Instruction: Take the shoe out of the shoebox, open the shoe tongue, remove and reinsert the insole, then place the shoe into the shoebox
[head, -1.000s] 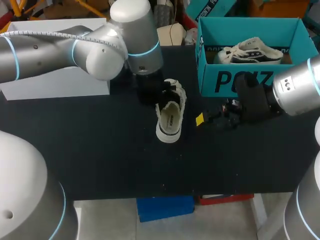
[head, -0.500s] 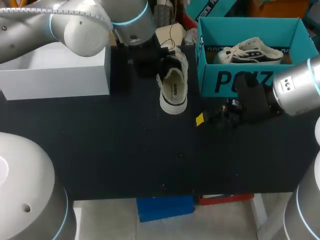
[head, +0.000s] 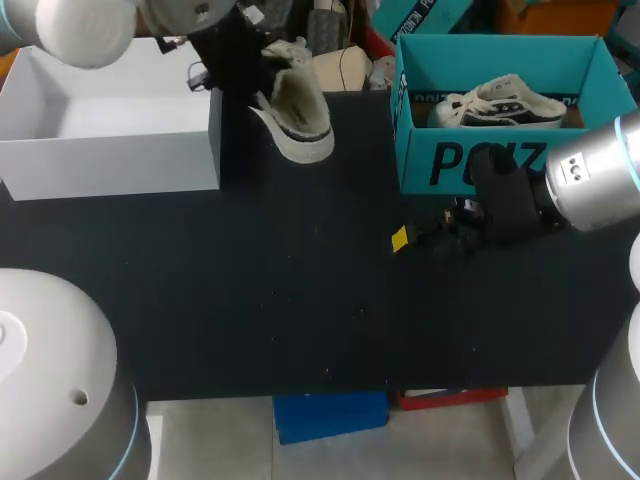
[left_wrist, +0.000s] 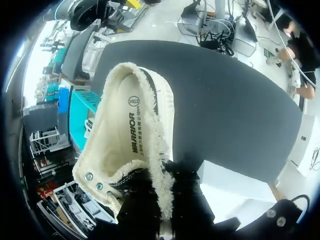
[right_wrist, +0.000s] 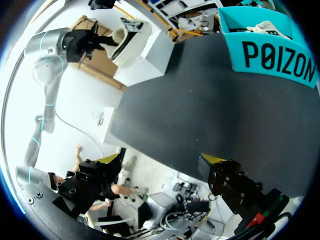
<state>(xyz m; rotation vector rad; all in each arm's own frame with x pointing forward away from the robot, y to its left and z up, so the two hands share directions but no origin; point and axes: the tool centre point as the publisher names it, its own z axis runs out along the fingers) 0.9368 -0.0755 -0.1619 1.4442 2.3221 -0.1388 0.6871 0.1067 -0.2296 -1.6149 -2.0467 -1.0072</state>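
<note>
My left fingers grip the cream fleece-lined shoe, now raised for placing; the white cardboard shoebox is beside them; right fingers open.

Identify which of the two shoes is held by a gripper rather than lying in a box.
The fleece-lined shoe clamped in the left gripper, up in the air by the white box; the other shoe lies inside the teal box.

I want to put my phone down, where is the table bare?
Bare: the table's whole front half, ahead of the white box and teal shoebox. Crowded: between the boxes, where the held shoe hangs, and before the shoebox, by the right gripper.
</note>
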